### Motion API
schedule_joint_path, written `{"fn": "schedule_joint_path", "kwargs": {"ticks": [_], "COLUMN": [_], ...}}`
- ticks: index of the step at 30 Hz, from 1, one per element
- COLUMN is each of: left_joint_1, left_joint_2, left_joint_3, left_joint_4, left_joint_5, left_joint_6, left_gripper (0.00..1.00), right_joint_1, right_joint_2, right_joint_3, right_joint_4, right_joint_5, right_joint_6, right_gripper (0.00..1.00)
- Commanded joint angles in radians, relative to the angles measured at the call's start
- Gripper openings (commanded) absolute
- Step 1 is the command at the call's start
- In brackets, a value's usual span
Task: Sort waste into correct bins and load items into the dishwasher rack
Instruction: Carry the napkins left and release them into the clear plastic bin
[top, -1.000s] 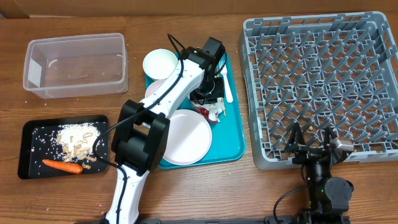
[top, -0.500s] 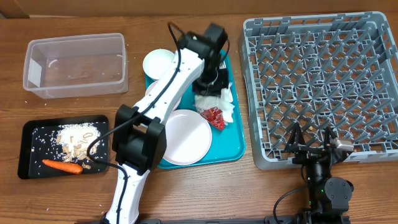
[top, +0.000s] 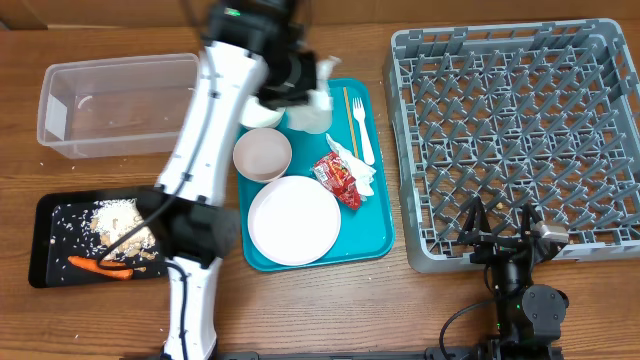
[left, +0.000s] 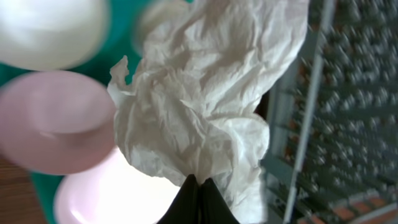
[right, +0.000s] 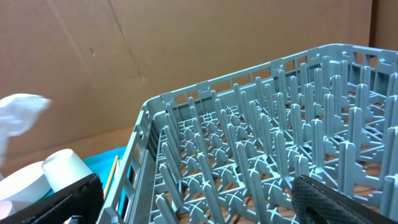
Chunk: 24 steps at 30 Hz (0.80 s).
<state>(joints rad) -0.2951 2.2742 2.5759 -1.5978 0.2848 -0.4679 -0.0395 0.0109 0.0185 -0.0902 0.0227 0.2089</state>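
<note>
A crumpled white napkin (left: 205, 93) hangs from the left gripper (left: 198, 196). The two fingertips are pinched together on its lower fold, above the 12 o'clock end of the teal tray (top: 385, 215). In the overhead view the left arm is blurred, and the napkin is held well above the tray.

On the tray, toward 3 o'clock from its centre, a red wrapper (top: 338, 180) lies touching a scrap of white paper (top: 362, 172). A small bowl (top: 263, 155) sits at the tray's 9 o'clock edge. A second white dish (top: 258, 117) just beyond it, toward 12 o'clock, is half hidden under the arm. A large white plate (top: 295, 220) fills the 6 o'clock end. A thin chopstick (top: 347, 110) and a white fork (top: 363, 135) lie side by side near the 1 o'clock corner.

At 9 o'clock from the tray stands a clear tub (top: 120, 105). Nearer the camera's 7 o'clock, a black tray (top: 55, 245) holds beige crumbs (top: 120, 225) and an orange carrot (top: 100, 265).

At 3 o'clock, just beside the teal tray, the grey dishwasher rack (top: 515, 120) stands on the wooden table (top: 400, 310) with only its pegs showing inside. The right gripper (top: 500, 218) rests at the rack's 6 o'clock rim with its fingers spread wide and nothing between them.
</note>
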Motion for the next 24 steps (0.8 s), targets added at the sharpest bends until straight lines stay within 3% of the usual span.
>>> {"fn": "schedule_joint_path", "kwargs": {"ticks": [1, 8, 9, 10, 11, 18, 21, 24], "left_joint_1": [0.161, 0.423, 0.449, 0.473, 0.49, 0.458, 0.369, 0.253], "left_joint_2": [-0.014, -0.013, -0.013, -0.013, -0.013, -0.013, -0.013, -0.013], "left_joint_3": [0.055, 0.053, 0.051, 0.051, 0.051, 0.051, 0.051, 0.051], "left_joint_4": [-0.05, -0.043, -0.045, -0.048, -0.055, -0.051, -0.053, -0.064], "left_joint_5": [-0.087, -0.114, -0.111, -0.108, -0.1, 0.027, 0.065, 0.064], "left_joint_6": [-0.004, 0.0, -0.005, -0.008, -0.008, 0.047, 0.089, 0.134], "left_gripper": [0.04, 0.04, 0.11, 0.82, 1.0, 1.0, 0.84, 0.82], "right_joint_1": [-0.004, -0.004, -0.004, -0.004, -0.004, -0.004, -0.004, -0.004], "right_joint_2": [-0.008, -0.008, -0.008, -0.008, -0.008, -0.008, -0.008, -0.008], "right_joint_3": [-0.01, -0.01, -0.01, -0.01, -0.01, -0.01, -0.01, -0.01], "right_joint_4": [0.006, 0.006, 0.006, 0.006, 0.006, 0.006, 0.006, 0.006], "right_joint_5": [-0.002, -0.002, -0.002, -0.002, -0.002, -0.002, -0.002, -0.002], "right_joint_6": [-0.006, -0.006, -0.006, -0.006, -0.006, -0.006, -0.006, -0.006], "right_gripper": [1.0, 1.0, 1.0, 1.0, 1.0, 1.0, 1.0, 1.0]}}
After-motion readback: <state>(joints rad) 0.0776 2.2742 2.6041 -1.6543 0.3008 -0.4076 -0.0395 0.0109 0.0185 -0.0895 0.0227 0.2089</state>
